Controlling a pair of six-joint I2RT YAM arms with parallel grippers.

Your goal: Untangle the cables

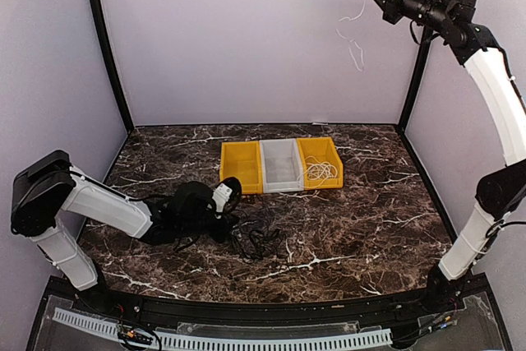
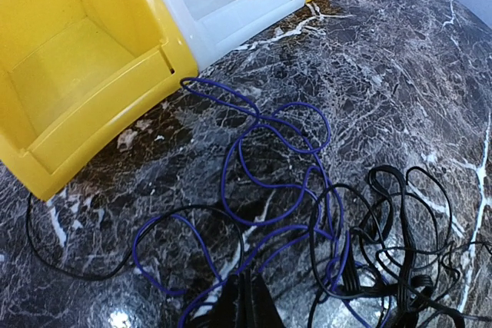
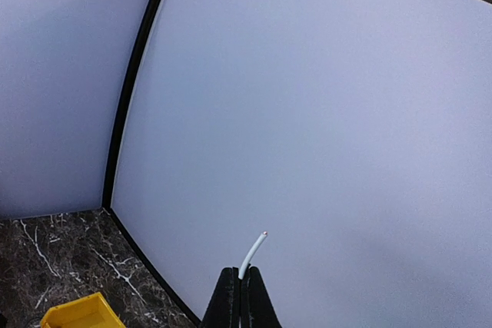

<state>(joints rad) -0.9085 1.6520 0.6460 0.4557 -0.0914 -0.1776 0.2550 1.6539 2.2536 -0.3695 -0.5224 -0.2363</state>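
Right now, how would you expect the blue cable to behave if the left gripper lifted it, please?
Probably floppy: the blue cable lies in loose loops, so it should sag and trail. It looks thin, so it is likely light. Its loops cross the black cable, which may drag along.

Cable tangle before bins; one cord in rightmost bin

Left hand is sitting low at the frame's bottom edge, fingers pressed together, blue cable looping across the marble counter right up to them. Black cable is lying bunched alongside. Yellow bin is standing behind, white bin touching it
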